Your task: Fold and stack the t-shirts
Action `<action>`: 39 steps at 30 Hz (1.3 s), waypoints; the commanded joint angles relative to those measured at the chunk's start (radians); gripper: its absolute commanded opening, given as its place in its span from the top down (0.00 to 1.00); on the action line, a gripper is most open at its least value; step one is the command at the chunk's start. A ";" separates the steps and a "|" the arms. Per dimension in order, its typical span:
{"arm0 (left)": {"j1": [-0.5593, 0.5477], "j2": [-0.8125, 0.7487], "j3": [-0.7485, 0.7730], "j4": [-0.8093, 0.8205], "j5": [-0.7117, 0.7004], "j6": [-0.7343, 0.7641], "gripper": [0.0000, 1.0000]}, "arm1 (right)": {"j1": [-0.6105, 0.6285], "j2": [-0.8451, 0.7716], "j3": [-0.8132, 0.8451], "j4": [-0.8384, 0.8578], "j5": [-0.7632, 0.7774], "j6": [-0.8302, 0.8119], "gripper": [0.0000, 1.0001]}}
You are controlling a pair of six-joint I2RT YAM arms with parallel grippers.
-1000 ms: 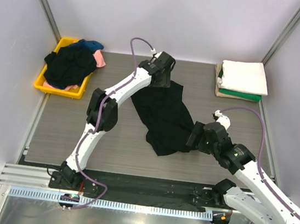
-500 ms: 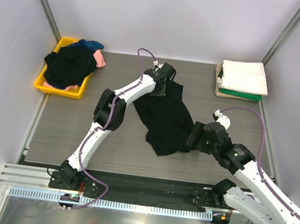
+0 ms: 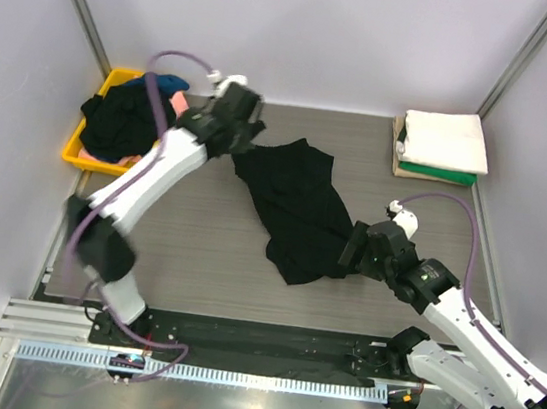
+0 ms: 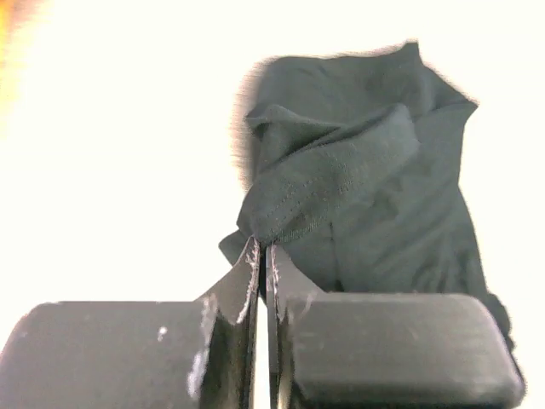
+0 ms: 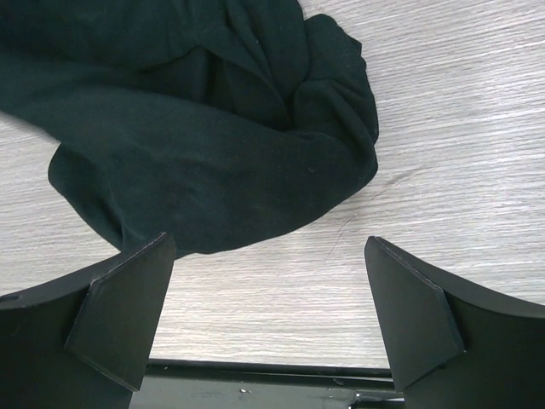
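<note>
On the desk (image 3: 198, 245), the left fingers (image 4: 228, 300) have just clamped the black shirt (image 3: 298, 213) by its far edge and swung toward the tray (image 3: 83, 154), dragging it flatter. The right fingers (image 5: 119, 315) stay wide open beside its near hem. Spreading has started, no fold yet.

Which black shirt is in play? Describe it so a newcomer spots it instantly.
In the middle of the wood table lies a rumpled black t-shirt. The left gripper is shut on its far left edge. Unlike the dark heap piled in the yellow tray at the far left, this one lies alone on bare wood.
</note>
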 commanded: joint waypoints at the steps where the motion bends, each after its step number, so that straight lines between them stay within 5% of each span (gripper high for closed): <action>1: 0.044 -0.285 -0.281 0.044 -0.044 -0.074 0.99 | -0.003 0.007 0.005 0.032 0.026 0.020 0.00; 6: 0.096 -0.571 -0.737 0.058 -0.035 -0.181 0.82 | -0.005 -0.001 -0.001 0.032 0.000 0.025 0.00; 7: 0.111 -0.611 -0.868 0.052 -0.021 -0.195 0.67 | -0.005 -0.004 -0.002 0.030 -0.002 0.028 0.00; 8: 0.143 -0.669 -0.919 0.040 -0.009 -0.217 0.24 | -0.005 -0.006 -0.005 0.033 -0.012 0.031 0.00; 11: 0.144 -0.767 -1.084 0.039 0.024 -0.284 0.07 | -0.005 -0.006 -0.021 0.048 -0.026 0.039 0.00; 22: 0.214 -0.717 -1.148 0.234 0.107 -0.355 0.07 | -0.005 0.023 -0.114 0.188 -0.230 0.068 0.00; 28: 0.274 -0.590 -1.205 0.366 0.168 -0.354 0.12 | 0.035 0.137 -0.211 0.416 -0.394 0.097 0.06; 35: 0.328 -0.495 -1.214 0.463 0.177 -0.331 0.18 | 0.264 0.380 -0.076 0.444 -0.227 0.135 0.06; 39: 0.363 -0.449 -1.220 0.512 0.218 -0.315 0.31 | 0.301 0.509 -0.013 0.434 -0.141 0.178 0.06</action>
